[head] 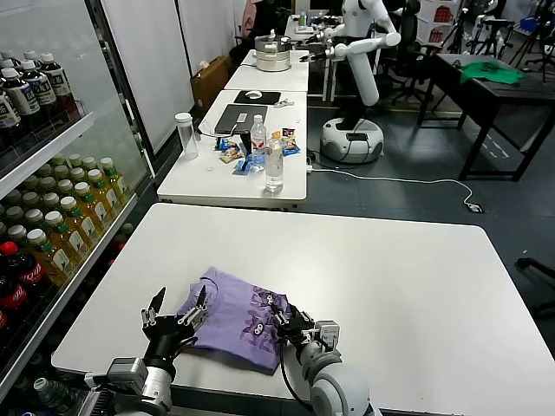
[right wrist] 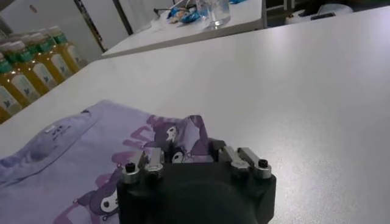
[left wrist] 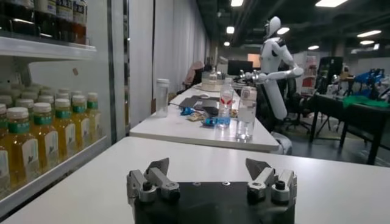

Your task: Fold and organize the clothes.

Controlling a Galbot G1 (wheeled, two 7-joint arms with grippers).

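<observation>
At the near edge of the white worktop (head: 364, 277) lies the lavender T-shirt (head: 230, 316), folded into a rumpled bundle with its dark purple cartoon print facing up on the side toward the right arm. The right pincer (head: 286, 314) sits at that printed edge, its fingers (right wrist: 153, 159) drawn partway together around a raised fold of the cloth, though whether they pinch the fabric yet, and how firmly if so, cannot be told. The left pincer (head: 178, 310) hovers at the shirt's opposite edge, its two fingers (left wrist: 157, 172) spread wide with nothing between them, one tip just over the cloth. The rest of this worktop lies bare out to its far edge. To the robot's left stands a shelf of drinks bottles (head: 74, 217) behind a glass door. Beyond the worktop is a second table (head: 243, 169) carrying a clear water bottle (head: 274, 166), snack packets (head: 238, 156), a tall clear container (head: 185, 135) and a laptop (head: 241, 118). Farther off, a white humanoid robot (head: 360, 78) stands on a round base, and a green cloth (head: 492, 72) lies on a dark table at the far right.
</observation>
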